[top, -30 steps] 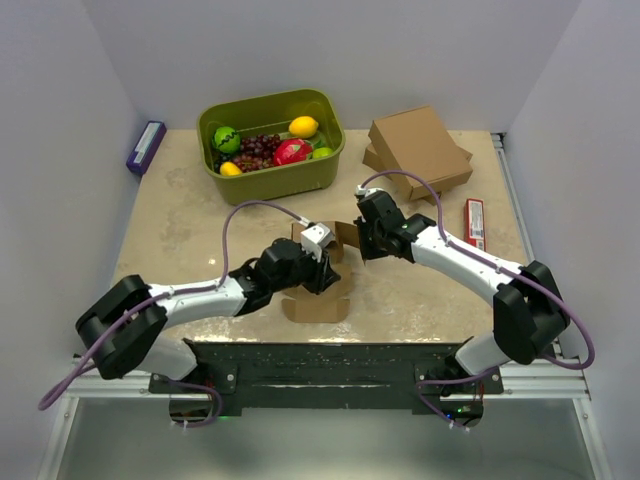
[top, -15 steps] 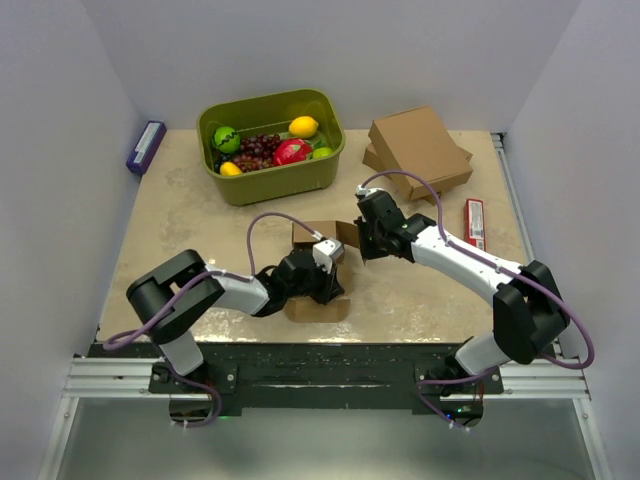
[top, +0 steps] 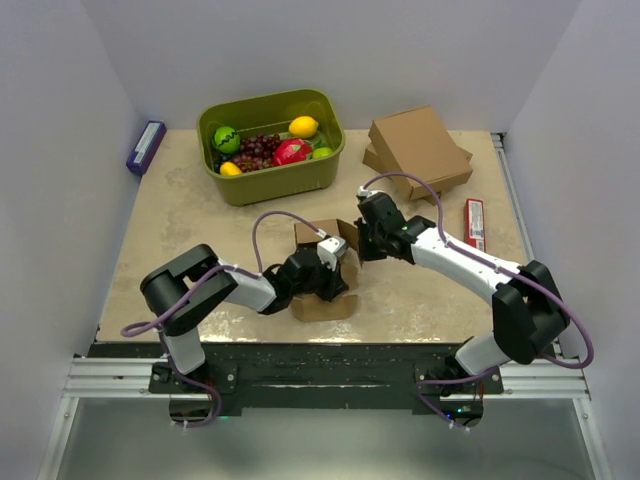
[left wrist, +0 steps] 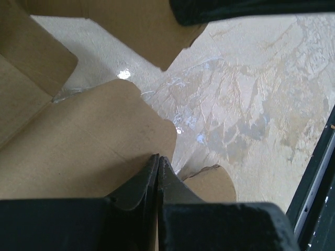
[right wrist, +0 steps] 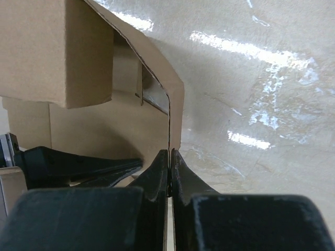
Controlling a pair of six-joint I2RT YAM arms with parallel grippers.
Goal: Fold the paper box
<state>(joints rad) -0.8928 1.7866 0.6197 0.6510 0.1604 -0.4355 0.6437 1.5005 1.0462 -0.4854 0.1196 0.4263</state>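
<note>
One paper box (top: 322,306): mid-table (top: 190,230), between the two grippers, each pinching it.
Left gripper (left wrist: 158,158): fingers pressed together on the edge of a low near flap.
Right gripper (right wrist: 169,157): fingers clamped thin on the edge of an upright side panel.
Count: one box, two grippers.
Look: plain brown thin cardboard, unmarked, partly folded; rounded flaps lie flat, other panels stand.

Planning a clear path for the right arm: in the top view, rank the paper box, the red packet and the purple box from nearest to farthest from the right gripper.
Measured from the right gripper:
1. paper box: pinched by it, in the centre.
2. red packet: off to the right side.
3. purple box: far back-left corner.
</note>
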